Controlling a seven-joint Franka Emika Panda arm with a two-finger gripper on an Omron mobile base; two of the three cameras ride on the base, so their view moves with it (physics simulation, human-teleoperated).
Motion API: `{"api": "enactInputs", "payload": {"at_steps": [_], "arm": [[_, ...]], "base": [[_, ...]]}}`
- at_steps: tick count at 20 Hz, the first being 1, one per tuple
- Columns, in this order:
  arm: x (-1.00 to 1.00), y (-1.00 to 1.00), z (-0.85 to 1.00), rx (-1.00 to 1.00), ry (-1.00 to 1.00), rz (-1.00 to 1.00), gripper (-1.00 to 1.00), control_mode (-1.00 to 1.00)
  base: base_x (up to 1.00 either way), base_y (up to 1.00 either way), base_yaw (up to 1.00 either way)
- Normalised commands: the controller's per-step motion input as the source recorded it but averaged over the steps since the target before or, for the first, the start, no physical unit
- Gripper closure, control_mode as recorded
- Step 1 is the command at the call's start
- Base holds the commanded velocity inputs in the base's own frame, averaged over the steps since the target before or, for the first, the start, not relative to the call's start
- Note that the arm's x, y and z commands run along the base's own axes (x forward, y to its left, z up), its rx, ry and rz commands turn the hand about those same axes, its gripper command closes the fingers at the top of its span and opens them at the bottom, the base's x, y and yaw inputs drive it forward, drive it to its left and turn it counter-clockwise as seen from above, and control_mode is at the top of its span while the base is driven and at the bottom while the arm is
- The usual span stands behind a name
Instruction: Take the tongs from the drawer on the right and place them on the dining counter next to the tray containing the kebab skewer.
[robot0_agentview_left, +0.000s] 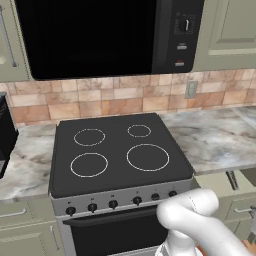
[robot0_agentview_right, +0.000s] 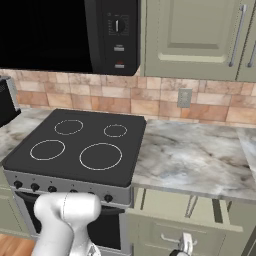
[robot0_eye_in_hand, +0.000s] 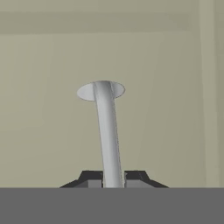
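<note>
The gripper (robot0_eye_in_hand: 113, 181) is clamped on the silver bar handle (robot0_eye_in_hand: 107, 135) of the drawer (robot0_agentview_right: 185, 210) — pulled partly out below the marbled worktop (robot0_agentview_right: 195, 155), right of the stove (robot0_agentview_right: 80, 147) — with the tongs (robot0_agentview_right: 217, 211) lying inside.

Drawer (robot0_agentview_right: 185, 210) stands partly open beside the stove (robot0_agentview_right: 75, 150).

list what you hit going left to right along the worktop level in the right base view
black appliance at the left edge → black stove top → marbled worktop, with a wall outlet on the tiles above it
</note>
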Motion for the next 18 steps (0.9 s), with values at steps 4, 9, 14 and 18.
{"api": "enactInputs", "payload": {"at_steps": [4,9,14,18], "arm": [[-0.51,-0.04,0.0,0.03,0.0,0.0,1.0,-1.0],[-0.51,-0.03,0.0,0.03,0.0,0.0,1.0,-1.0],[-0.51,-0.03,0.0,0.03,0.0,0.0,1.0,-1.0],[-0.48,-0.02,0.0,0.03,0.0,0.0,1.0,-1.0]], "base": [[0.0,0.0,0.0],[0.0,0.0,0.0],[0.0,0.0,0.0],[0.0,0.0,0.0]]}}
